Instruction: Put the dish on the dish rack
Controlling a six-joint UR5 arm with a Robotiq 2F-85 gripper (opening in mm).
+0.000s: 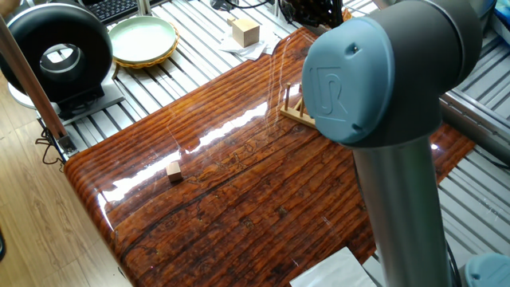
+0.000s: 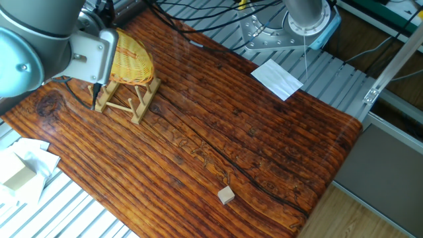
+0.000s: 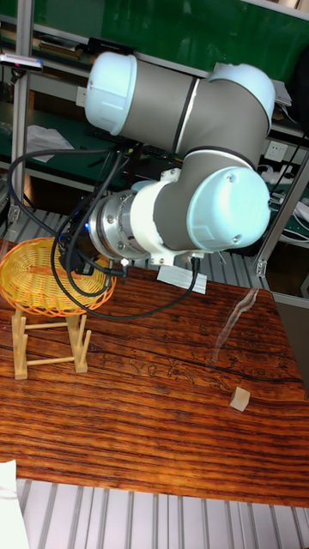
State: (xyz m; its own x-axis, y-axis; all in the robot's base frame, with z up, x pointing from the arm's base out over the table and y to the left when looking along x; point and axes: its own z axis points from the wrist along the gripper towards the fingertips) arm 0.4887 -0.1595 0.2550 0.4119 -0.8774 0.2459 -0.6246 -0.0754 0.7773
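Note:
The dish [image 2: 134, 59], a golden yellow woven wicker basket, hangs tilted just above the pegs of the light-wood dish rack [image 2: 124, 100] near the table's far left corner. In the tall fixed view the dish [image 3: 41, 275] floats over the rack [image 3: 48, 341]. My gripper [image 3: 89, 261] meets the dish's right rim and appears shut on it. The grey wrist housing [image 2: 86, 56] hides the fingers in the other fixed view. In one fixed view the arm covers the dish, and only an end of the rack [image 1: 294, 107] shows.
A small wooden cube [image 2: 227, 194] lies near the table's front edge. A white paper [image 2: 277, 78] lies at the far right. Off the table sit a pale green plate [image 1: 143, 39], a wood block [image 1: 245, 32] and a black round device [image 1: 59, 53]. Cables trail behind the rack.

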